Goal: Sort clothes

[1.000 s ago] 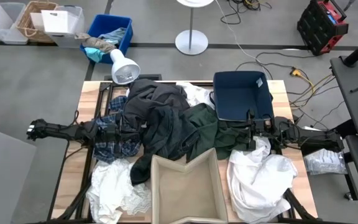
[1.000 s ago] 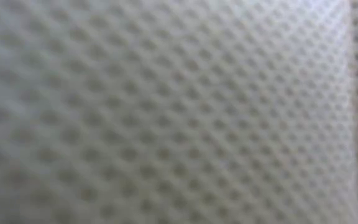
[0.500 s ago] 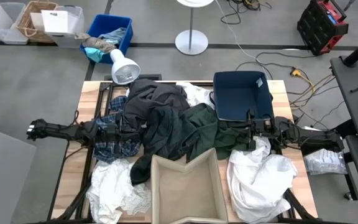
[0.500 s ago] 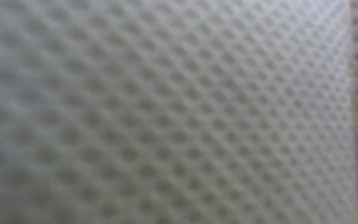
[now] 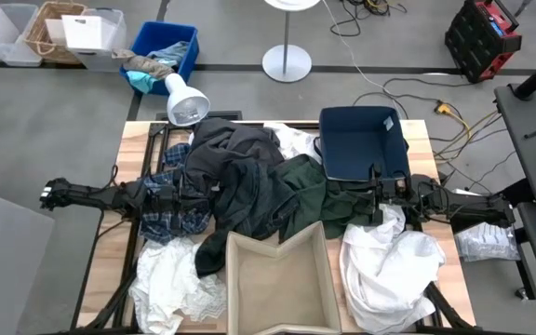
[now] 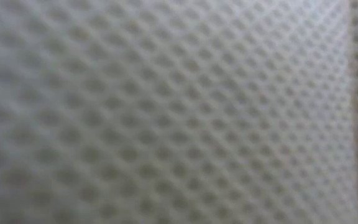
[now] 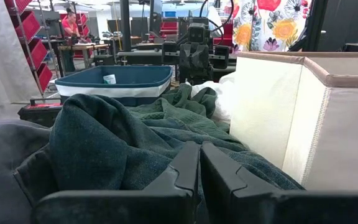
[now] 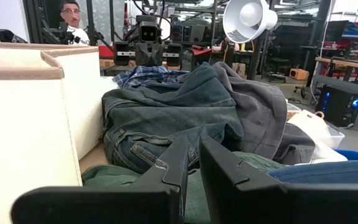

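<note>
Table [image 5: 136,135]: wooden top, heaped with clothes. Landmark: beige bin [image 5: 278,279] at the table's near edge, centre.

Charcoal grey garment [image 5: 240,177]: biggest heap, just behind the bin, draped toward the table's far side.
White garment [image 5: 389,265]: right of the bin, touching it.
Second white garment [image 5: 175,284]: left of the bin.
Navy bin [image 5: 363,140]: behind and right of the beige bin, at the far edge.
Dark green garment [image 5: 310,191]: between the 2 bins, against the grey heap.
Plaid shirt [image 5: 170,209]: left of the grey heap, under the left arm.

Left gripper [image 7: 199,163]: raised above the table, left of the heap, fingers clenched together, nothing between them.
Right gripper [image 8: 193,160]: right of the green garment, fingers drawn close with a thin gap, empty.

Low view: filled by pale mesh fabric.
</note>
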`<state>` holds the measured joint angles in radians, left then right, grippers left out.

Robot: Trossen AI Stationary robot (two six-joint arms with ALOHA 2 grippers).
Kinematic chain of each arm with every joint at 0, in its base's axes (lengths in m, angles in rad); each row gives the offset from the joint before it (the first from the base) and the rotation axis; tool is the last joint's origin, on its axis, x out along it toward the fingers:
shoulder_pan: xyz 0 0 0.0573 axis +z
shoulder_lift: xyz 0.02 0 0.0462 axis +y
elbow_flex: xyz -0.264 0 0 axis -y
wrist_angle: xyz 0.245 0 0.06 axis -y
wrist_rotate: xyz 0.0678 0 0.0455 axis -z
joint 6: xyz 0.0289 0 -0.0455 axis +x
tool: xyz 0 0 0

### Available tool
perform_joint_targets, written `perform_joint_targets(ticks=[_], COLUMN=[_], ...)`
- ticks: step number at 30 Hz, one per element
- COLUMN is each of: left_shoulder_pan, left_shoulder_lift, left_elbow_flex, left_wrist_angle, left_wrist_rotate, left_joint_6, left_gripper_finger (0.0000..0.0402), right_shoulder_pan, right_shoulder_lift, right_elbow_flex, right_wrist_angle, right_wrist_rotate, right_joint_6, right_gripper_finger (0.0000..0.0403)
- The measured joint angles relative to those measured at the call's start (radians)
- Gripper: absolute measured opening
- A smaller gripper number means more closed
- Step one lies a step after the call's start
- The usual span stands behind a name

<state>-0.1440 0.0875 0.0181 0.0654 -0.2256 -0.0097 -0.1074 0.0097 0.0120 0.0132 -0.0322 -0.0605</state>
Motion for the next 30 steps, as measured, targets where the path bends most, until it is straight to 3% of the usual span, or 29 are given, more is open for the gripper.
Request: perform_joint_targets(ticks=[23, 30], left_shoulder_pan=[0.000, 0.000], left_shoulder_lift=[0.000, 0.000], left_elbow_flex=[0.000, 0.000], left_wrist_angle=[0.000, 0.004], left_wrist_rotate=[0.000, 0.000], left_joint_6=[0.010, -0.122], left_gripper_finger=[0.0000, 0.0000], right_shoulder_pan=[0.000, 0.000], right_shoulder_lift=[0.000, 0.000], right_elbow_flex=[0.000, 0.000], right_wrist_angle=[0.000, 0.000], right_wrist_rotate=[0.000, 0.000], right_joint_6=[0.000, 0.007], right_gripper_finger=[0.0034, 0.0034])
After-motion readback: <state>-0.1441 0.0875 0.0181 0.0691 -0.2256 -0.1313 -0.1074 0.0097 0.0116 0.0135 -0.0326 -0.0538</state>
